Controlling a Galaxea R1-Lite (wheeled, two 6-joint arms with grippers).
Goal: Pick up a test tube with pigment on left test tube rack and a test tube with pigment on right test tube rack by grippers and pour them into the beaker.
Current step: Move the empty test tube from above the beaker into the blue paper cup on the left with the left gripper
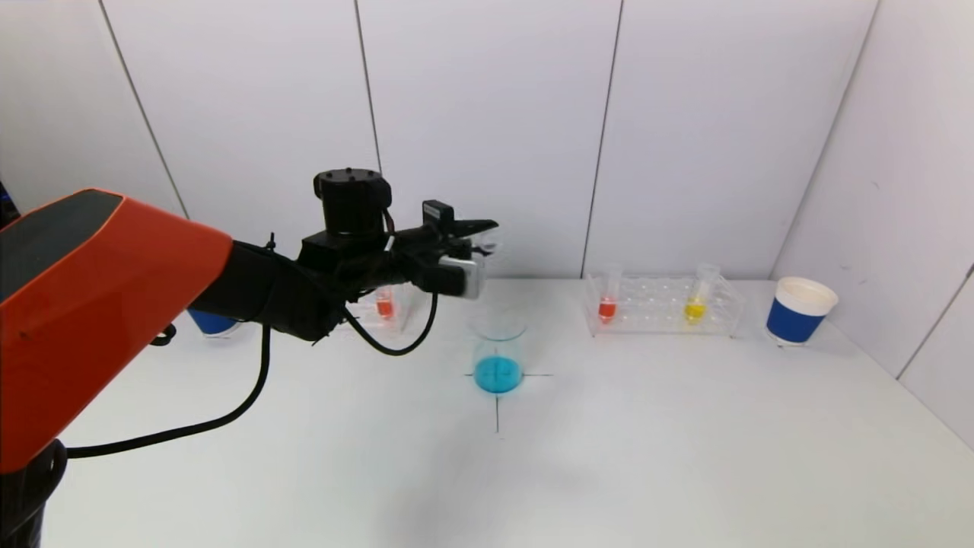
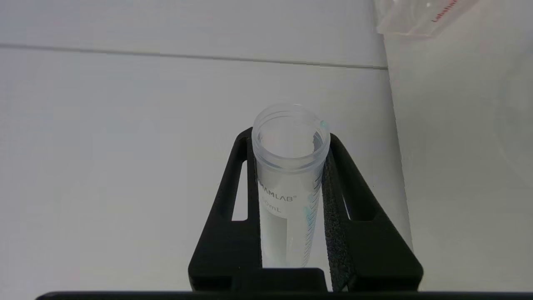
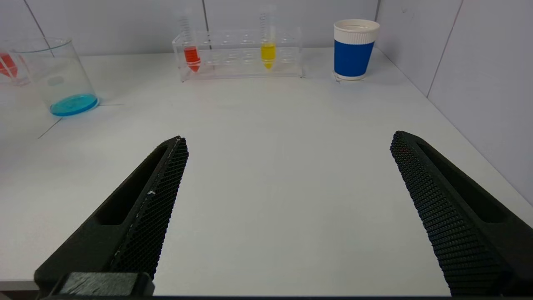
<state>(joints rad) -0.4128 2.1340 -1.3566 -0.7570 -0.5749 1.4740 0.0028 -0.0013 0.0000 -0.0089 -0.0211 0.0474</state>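
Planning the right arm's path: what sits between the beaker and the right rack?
Nothing. In the head view the table is bare between the beaker and the right rack; the right wrist view shows the same.

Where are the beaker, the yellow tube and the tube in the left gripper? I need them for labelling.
beaker point(image 1: 498, 358), head view, glass wall above the blue liquid.
yellow tube point(image 3: 268, 54), right wrist view, its yellow-filled lower part.
held tube point(image 2: 287, 196), left wrist view, printed body between the fingers.
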